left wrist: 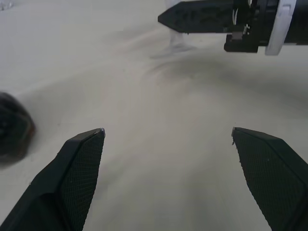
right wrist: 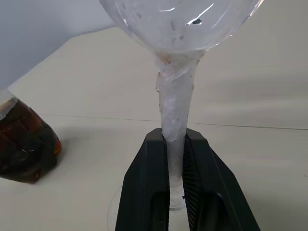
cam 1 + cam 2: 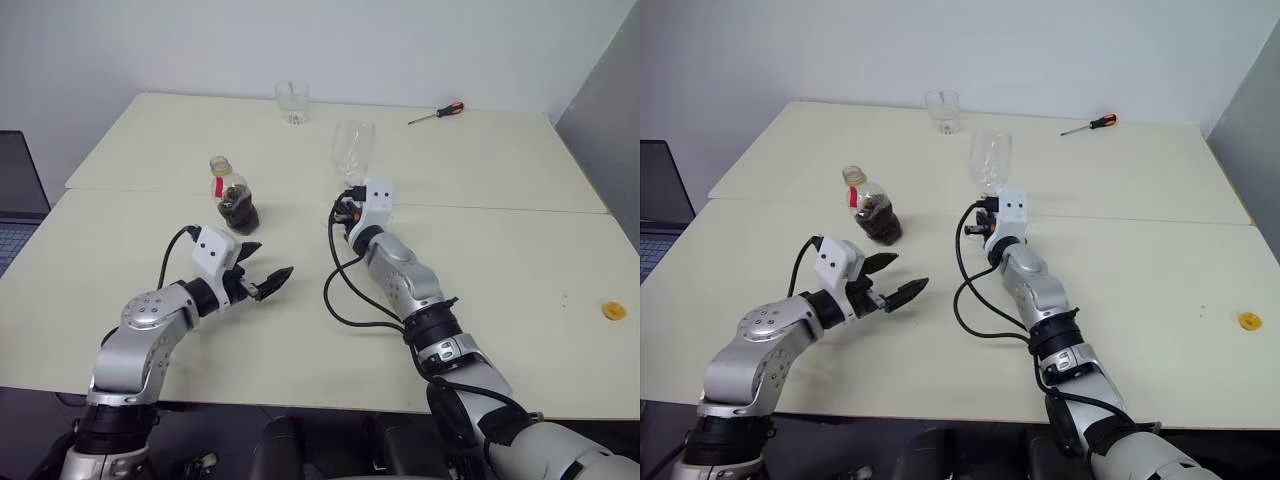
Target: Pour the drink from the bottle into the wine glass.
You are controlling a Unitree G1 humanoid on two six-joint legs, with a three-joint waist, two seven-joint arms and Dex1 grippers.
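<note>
The right gripper (image 2: 176, 163) pinches the stem of the wine glass (image 3: 352, 148), which stands upright near the middle of the table (image 3: 520, 270). The left gripper (image 3: 262, 272) hovers with fingers spread wide, just in front of the bottle (image 3: 233, 196), uncapped and holding dark drink (image 3: 239, 211).

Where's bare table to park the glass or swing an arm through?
Free: the near right stretch between the right gripper, shut on the wine glass stem, and the yellow cap; also the far left corner behind the bottle. Crowded: the middle, where bottle, glass and open left gripper cluster; tumbler and screwdriver line the far edge.
</note>
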